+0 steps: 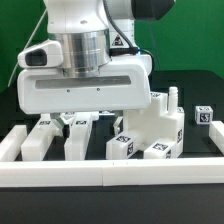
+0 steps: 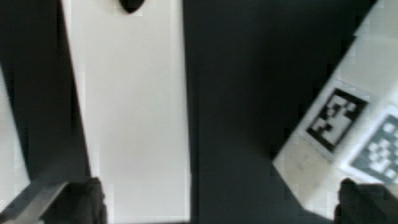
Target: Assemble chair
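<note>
White hard plastic makes up every chair piece in sight, so each should be light, stiff and smooth-faced, inclined to slip rather than bend. The pincer (image 2: 217, 205) hangs low over the desk (image 1: 195, 92) with its jaws spread wide and nothing between them gripped.

In the wrist view one long slat (image 2: 125, 110) lies flat on the dark surface below, closer to one fingertip (image 2: 75, 203) than to the other. It has a small dark hole near its far end. A tagged piece (image 2: 347, 130) sits just beside it, apart from it.

In the exterior view the arm's housing hides only part of the slat. Long blocks (image 1: 40, 138) lie flat toward that view's left, a joined cluster of pieces (image 1: 150, 132) toward its right, all behind the border rail (image 1: 110, 178).

The slat's two long, parallel edges look like the sound place to grasp, near mid-length so it does not tip. Squeezing off-centre would probably let it swivel.
</note>
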